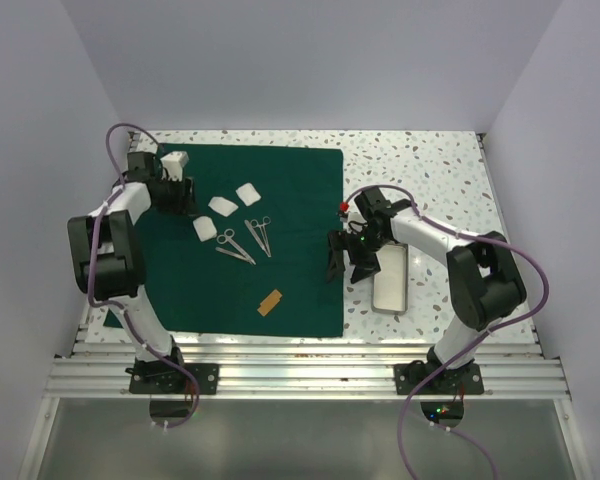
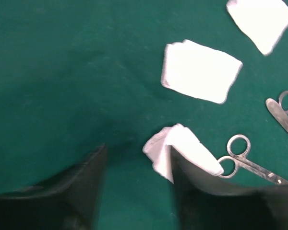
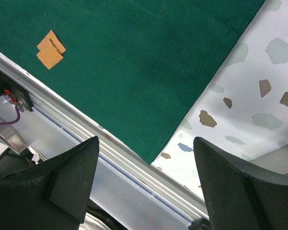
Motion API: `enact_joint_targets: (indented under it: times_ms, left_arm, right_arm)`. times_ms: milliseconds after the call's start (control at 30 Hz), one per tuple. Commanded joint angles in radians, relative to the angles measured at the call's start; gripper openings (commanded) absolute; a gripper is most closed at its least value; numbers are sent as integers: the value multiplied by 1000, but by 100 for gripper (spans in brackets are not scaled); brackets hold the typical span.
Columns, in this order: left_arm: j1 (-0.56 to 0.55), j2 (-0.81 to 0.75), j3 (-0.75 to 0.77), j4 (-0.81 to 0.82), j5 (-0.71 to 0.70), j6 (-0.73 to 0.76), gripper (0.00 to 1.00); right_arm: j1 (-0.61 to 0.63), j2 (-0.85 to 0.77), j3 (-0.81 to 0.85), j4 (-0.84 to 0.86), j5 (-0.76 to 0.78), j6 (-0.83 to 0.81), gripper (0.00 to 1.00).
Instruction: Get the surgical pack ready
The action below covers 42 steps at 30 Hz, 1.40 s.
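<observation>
The dark green drape [image 1: 280,200] lies spread flat on the left half of the table. On it are three white gauze pads [image 1: 223,205], two silver scissor-like instruments [image 1: 236,246] and a small brown piece [image 1: 271,302]. My left gripper [image 1: 183,197] is open low over the drape [image 2: 62,72]. Its right finger [image 2: 187,177] is above the edge of a rumpled gauze pad [image 2: 182,143]. My right gripper [image 1: 347,266] is open and empty above the drape's front right corner [image 3: 151,155]. The silver tray [image 1: 391,285] lies just right of it on the bare tabletop.
An aluminium rail [image 3: 110,163] runs along the table's near edge, just past the drape's corner. Two more gauze pads [image 2: 201,71] and scissor rings [image 2: 237,146] lie right of the left gripper. White walls enclose the table on three sides.
</observation>
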<state>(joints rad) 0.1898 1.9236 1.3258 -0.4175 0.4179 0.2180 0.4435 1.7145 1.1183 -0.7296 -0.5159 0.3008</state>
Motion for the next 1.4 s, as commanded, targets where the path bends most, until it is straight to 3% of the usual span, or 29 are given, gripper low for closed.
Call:
enact_joint_targets:
  times_ms: [0, 67, 133, 167, 200, 400, 567, 667, 733, 767, 867, 967, 1133, 1367]
  left_arm:
    - [8, -139, -46, 97, -131, -114, 67]
    - [2, -199, -92, 120, -241, -161, 84]
    - [2, -290, -157, 134, -278, -192, 91]
    - [-1, -314, -174, 126, -345, -253, 100]
    - [-4, -358, -189, 109, -373, -285, 100]
    - [-171, -508, -251, 27, -655, -357, 100]
    - [-206, -538, -273, -29, -498, -391, 100]
    - [-248, -555, -298, 8, -533, -453, 100]
    - [-303, -503, -280, -38, -588, -514, 100]
    - [-328, -480, -257, -61, -690, -540, 100]
    - [-421, -388, -203, -136, -831, -629, 92]
    - [-473, -310, -159, -174, -896, -729, 80]
    - [-529, -163, -65, -242, -1013, -811, 76]
    - [-532, -5, 59, -285, -1038, -839, 68]
  right_arm:
    - [3, -1, 34, -7, -4, -14, 82]
    - [3, -10, 28, -4, -4, -14, 83]
    - [4, -13, 23, -1, -6, -14, 83]
    - [4, -21, 18, 4, -6, -12, 82]
    - [4, -23, 17, 4, -7, -12, 82]
    - [3, -52, -3, 21, -13, -6, 82]
    - [3, -70, -9, 24, -18, -2, 83]
    - [3, -79, -15, 27, -16, -3, 83]
    - [4, -89, -21, 33, -15, -2, 83]
    - [3, -92, -25, 33, -13, -2, 83]
    - [3, -102, -34, 35, -4, -2, 83]
    - [4, -107, -46, 35, 1, -3, 83]
    - [4, -115, -57, 27, 8, -6, 83]
    - [4, -105, -55, 21, 8, -12, 83]
